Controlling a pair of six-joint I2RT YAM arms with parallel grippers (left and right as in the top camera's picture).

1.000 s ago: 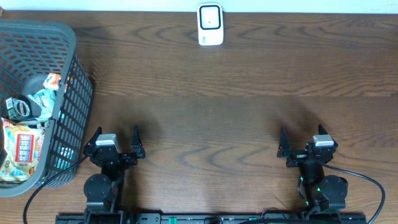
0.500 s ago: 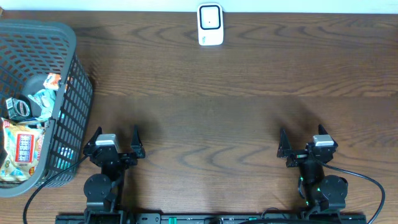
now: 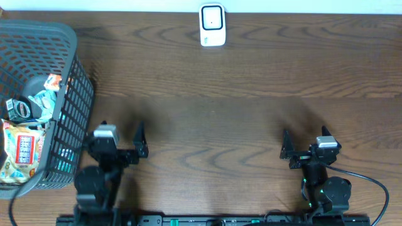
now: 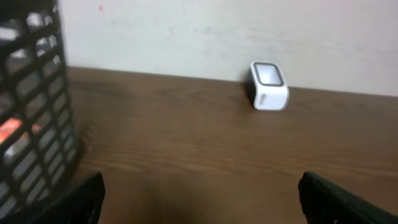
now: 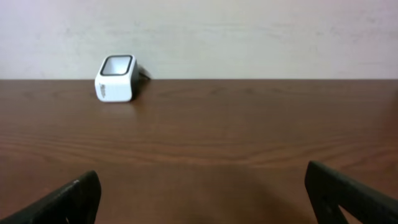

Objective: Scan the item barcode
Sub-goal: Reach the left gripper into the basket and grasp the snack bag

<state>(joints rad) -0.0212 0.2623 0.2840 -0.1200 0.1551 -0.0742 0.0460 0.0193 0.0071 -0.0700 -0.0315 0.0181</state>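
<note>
My left hand sits low in the overhead frame with its fingers spread wide and nothing between them. My right hand, lower right, is just as wide and just as empty. In the left wrist view the two dark fingertips fill the bottom corners, with bare counter between them.

Just left of the left hand stands the grey basket, against the left edge of the frame. The goods are inside it. The one I would go for is the flat printed packet, low in the basket, with a crumpled pale wrapper above it. I cannot see a barcode from here.

I expect the packet to be light, soft and slick. I would pinch it by a sealed edge, not across the printed face.

The white scanner stands at the top centre, well apart from both hands.
</note>
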